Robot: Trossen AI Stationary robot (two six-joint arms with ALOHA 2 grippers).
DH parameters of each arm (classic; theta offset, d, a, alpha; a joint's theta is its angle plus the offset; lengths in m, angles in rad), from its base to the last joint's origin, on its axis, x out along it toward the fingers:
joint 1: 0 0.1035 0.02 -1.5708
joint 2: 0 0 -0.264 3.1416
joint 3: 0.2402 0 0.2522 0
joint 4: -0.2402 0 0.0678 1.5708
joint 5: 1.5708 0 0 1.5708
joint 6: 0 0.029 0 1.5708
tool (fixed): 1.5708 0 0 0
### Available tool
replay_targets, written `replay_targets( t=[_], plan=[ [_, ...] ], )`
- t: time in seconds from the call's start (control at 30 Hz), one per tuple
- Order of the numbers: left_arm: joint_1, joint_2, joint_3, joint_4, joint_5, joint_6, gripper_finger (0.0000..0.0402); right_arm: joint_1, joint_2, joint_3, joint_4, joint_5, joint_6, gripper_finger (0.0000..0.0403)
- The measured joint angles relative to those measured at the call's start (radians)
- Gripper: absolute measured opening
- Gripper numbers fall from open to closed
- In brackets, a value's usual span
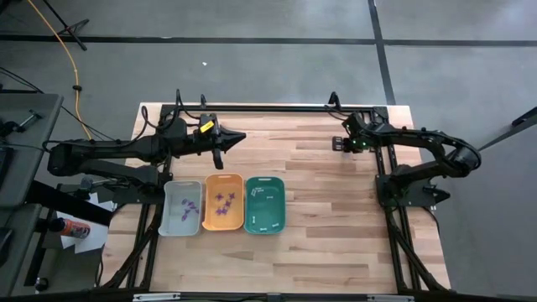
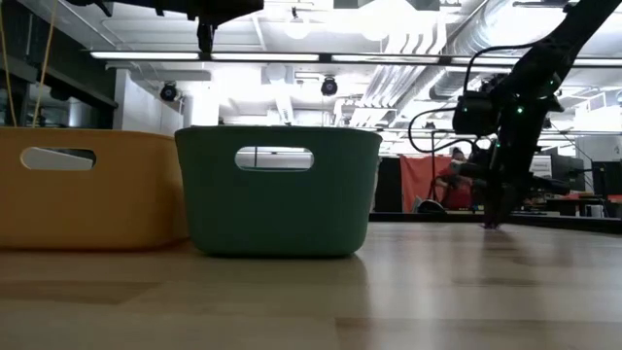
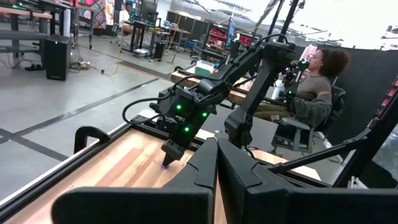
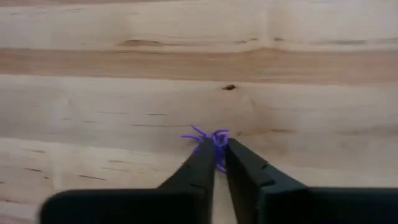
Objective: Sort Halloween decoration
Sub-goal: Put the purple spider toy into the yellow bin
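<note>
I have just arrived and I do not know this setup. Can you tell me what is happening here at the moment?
A two-armed robot is sorting tiny Halloween pieces into trays. The right gripper is down on the wooden table at its far right side, its fingers closing around a small purple piece. The left gripper waits shut above the table's far left. The grey tray and orange tray already hold purple pieces; the teal tray holds white ones.
</note>
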Motion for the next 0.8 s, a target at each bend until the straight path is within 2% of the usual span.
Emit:
replay_targets(
  t=[0.1, 0.27, 0.57, 0.67, 0.8],
  plan=[
    [0.0, 0.0, 0.0, 0.0, 0.0, 0.0, 0.0, 0.004, 0.0, 0.0, 0.013, 0.006, -0.034, 0.0008],
    [0.003, -0.008, 0.0, 0.007, 0.0, 0.005, 0.0, 0.036, -0.042, 0.023, -0.01, 0.014, -0.093, 0.0002],
    [0.05, -0.047, 0.0, 0.006, 0.0, 0.035, 0.0, 0.123, -0.245, 0.174, 0.041, 0.046, -0.246, 0.0],
    [0.065, -0.054, 0.0, 0.005, 0.0, 0.035, 0.0, 0.165, -0.301, 0.231, 0.125, 0.006, -0.374, 0.0],
    [0.072, -0.056, 0.0, 0.004, 0.0, 0.035, 0.0, 0.245, -0.347, 0.279, 0.288, -0.112, -0.545, 0.0]
  ],
)
